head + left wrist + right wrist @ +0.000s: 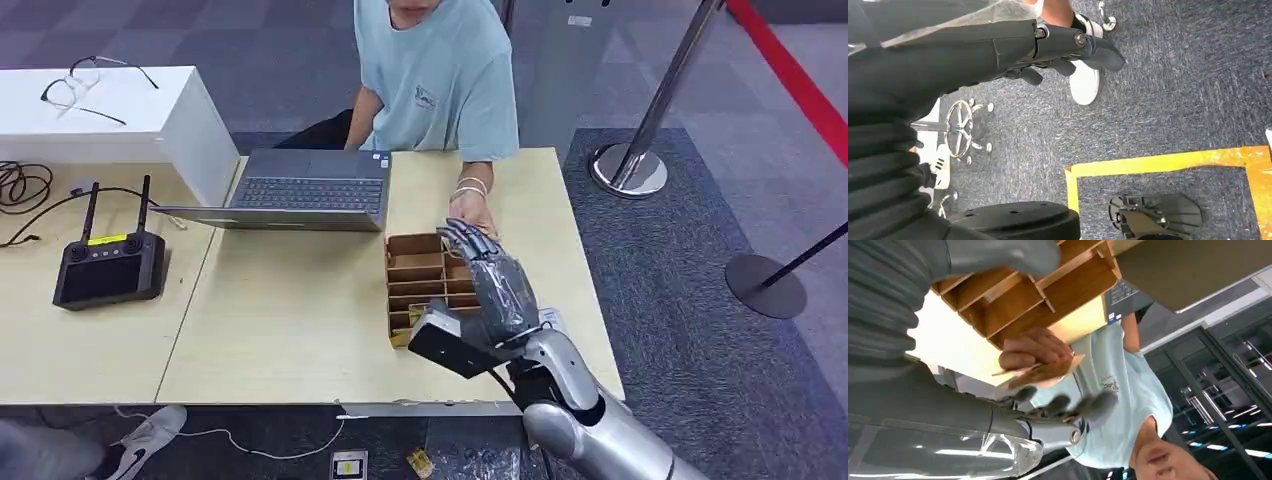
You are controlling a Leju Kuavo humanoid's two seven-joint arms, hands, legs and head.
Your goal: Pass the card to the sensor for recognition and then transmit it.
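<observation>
The card [1040, 371], thin, light and probably stiff but slick, sat pinched in the person's hand [1030, 351] beside the divider box [420, 285] on the worktop [300, 310], best taken by its free edge, the right hand [495, 285] spread empty.

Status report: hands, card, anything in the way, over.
Right hand open over organizer, empty. Left hand hangs, fingers extended. Person's hand holds card. Nothing between.

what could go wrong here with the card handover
The person's hand holds the thin brown card right by the robot's right hand, whose fingers look spread rather than closed on it. It could slip during the exchange, or the hand could knock the wooden divided box below.
</observation>
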